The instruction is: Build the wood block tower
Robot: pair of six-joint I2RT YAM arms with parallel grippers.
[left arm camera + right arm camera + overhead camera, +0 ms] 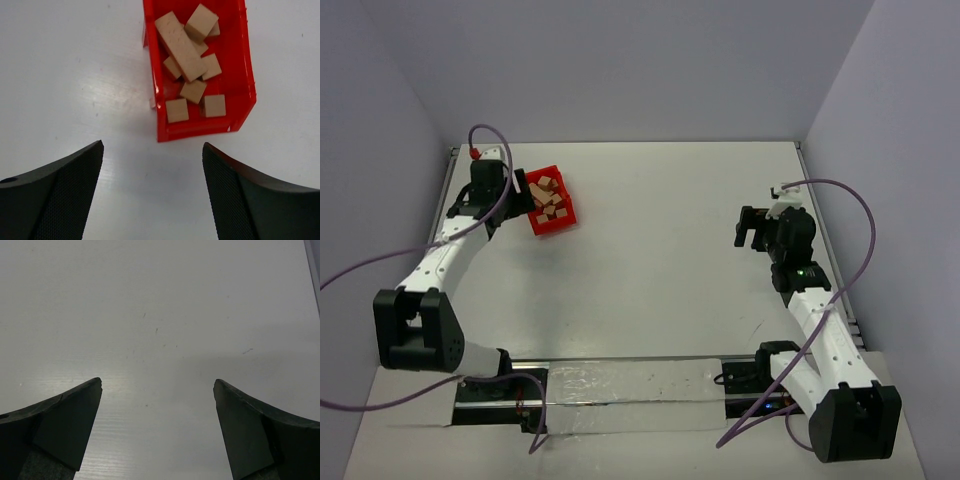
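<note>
The blocks [186,50], piled in the bin [200,131] at upper left of the top view, appear light, rigid and smooth: grip across opposite flat faces; left gripper [152,147] and right gripper [158,381] jaws stand wide, empty.

Soft, even light falls from above on the white flat surface [670,250], leaving only faint shadows. The left wrist view is bright, with glints on the glossy red plastic bin [242,85]; the right wrist view is dimmer, greyish, faintly sheened.
</note>
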